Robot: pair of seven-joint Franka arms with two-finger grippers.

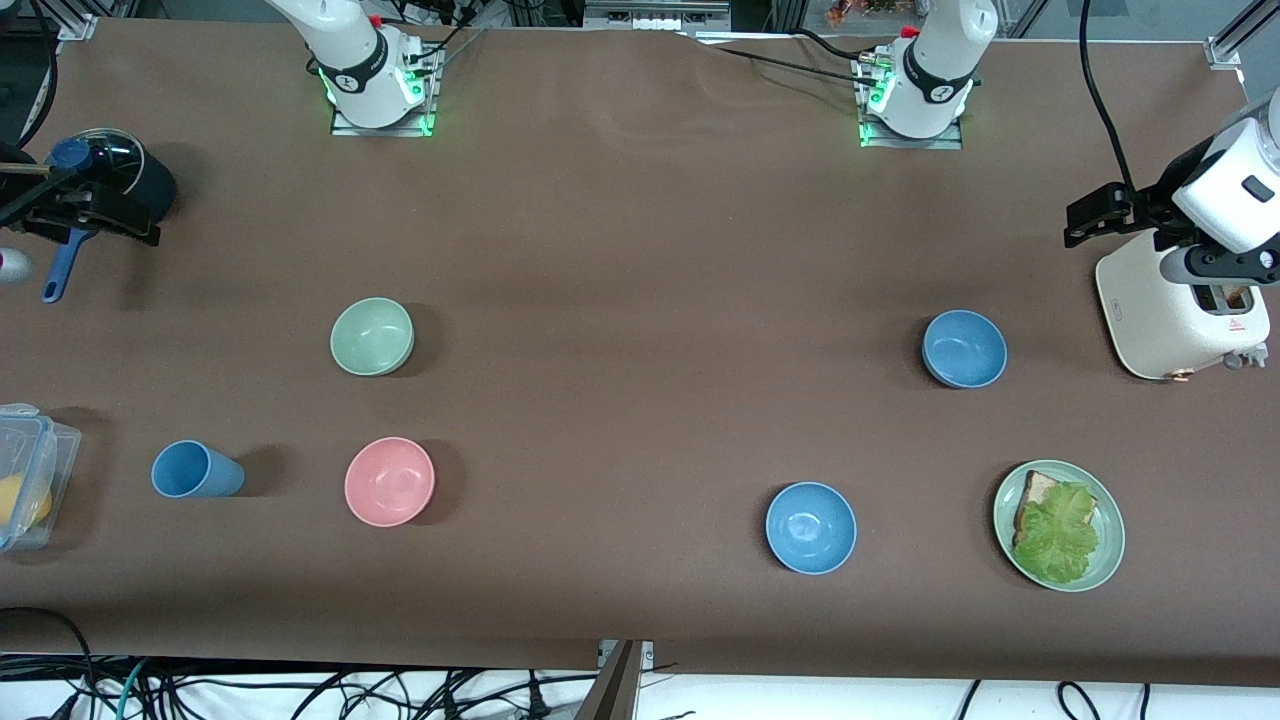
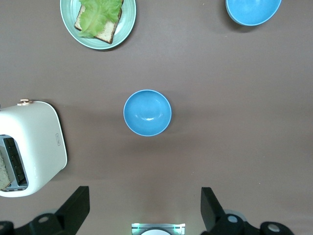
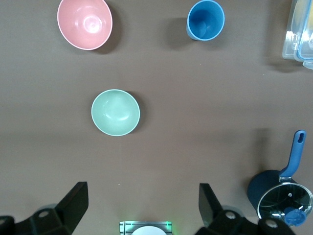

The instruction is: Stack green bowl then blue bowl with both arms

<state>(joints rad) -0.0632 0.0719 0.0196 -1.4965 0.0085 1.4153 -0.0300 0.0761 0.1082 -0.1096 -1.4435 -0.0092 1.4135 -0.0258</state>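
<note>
Fingers [image 3: 73, 203] spread above matte mint green bowl [image 3: 115, 112].

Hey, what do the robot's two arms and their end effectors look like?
Both arms are glossy white with dark grey joint bands, on metal base plates glowing green, black cables trailing off. The left arm and right arm end in black two-finger parts: left end effector, right end effector.

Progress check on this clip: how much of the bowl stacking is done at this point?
Nothing looks done: the green bowl and the blue bowl sit far apart on the table, each empty. Nothing is in hand: the left hand hangs open by the toaster, the right hand open by the pot. Both pickups and all stacking remain.
</note>
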